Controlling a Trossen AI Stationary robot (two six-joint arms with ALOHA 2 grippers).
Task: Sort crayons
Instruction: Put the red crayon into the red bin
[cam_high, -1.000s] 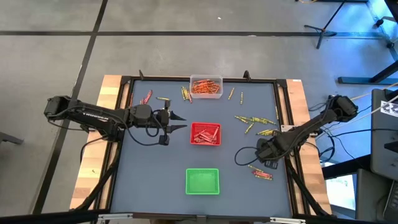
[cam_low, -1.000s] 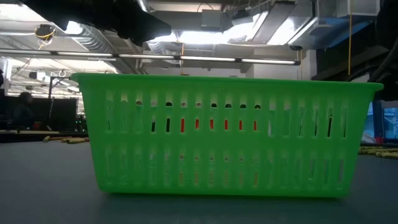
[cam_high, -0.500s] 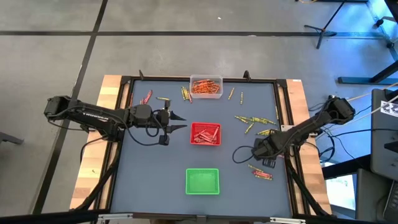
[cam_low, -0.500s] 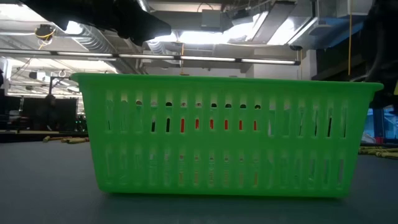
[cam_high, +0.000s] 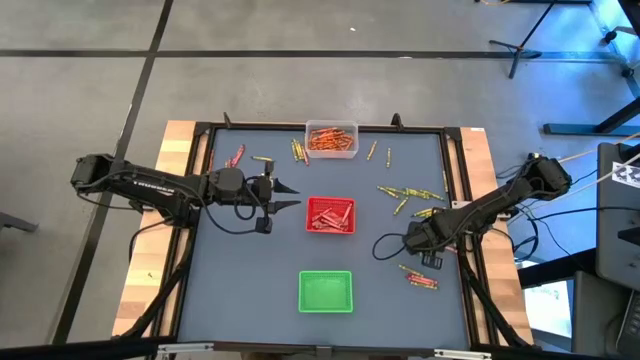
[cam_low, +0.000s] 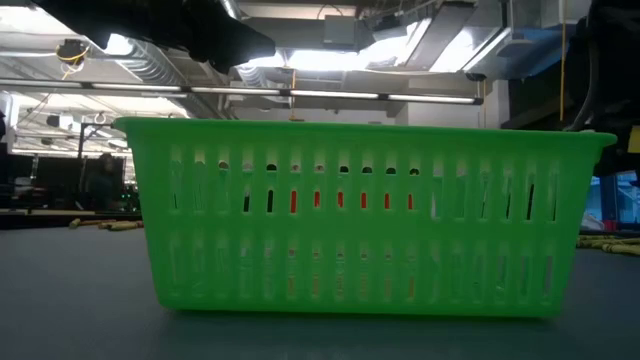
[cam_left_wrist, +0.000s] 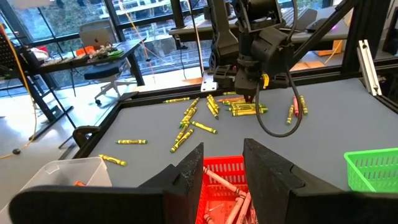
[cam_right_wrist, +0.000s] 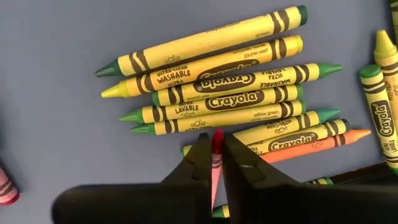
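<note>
Since each crayon is a light, stiff wax stick in a paper sleeve, it should lift with almost no effort, but it looks prone to rolling on the table (cam_high: 250, 290) and could snap if pinched hard or levered at one end; the safest hold is probably across the wrapped middle, where paper gives more grip than the bare waxy tip

Right gripper (cam_right_wrist: 213, 155) hangs low over a cluster of yellow-green crayons (cam_right_wrist: 217, 99) near the table's right edge, its fingers shut and holding nothing, a red crayon's tip showing between them. An orange crayon (cam_right_wrist: 323, 142) lies among the green ones just beside it

Left gripper (cam_left_wrist: 222, 163) waits over the left half of the table, fingers spread and holding nothing, just beside the red tray (cam_left_wrist: 217, 196), which already holds reddish crayons. From above, the clear tray (cam_high: 331, 140) at the far edge holds orange ones, the green tray (cam_high: 326, 291) at the near edge looks bare, and loose crayons lie scattered toward the far left corner and the right side

Wrappers read "Crayola"; several also say "washable", one "yellow green". The left arm carries "TROSSEN" lettering
</note>
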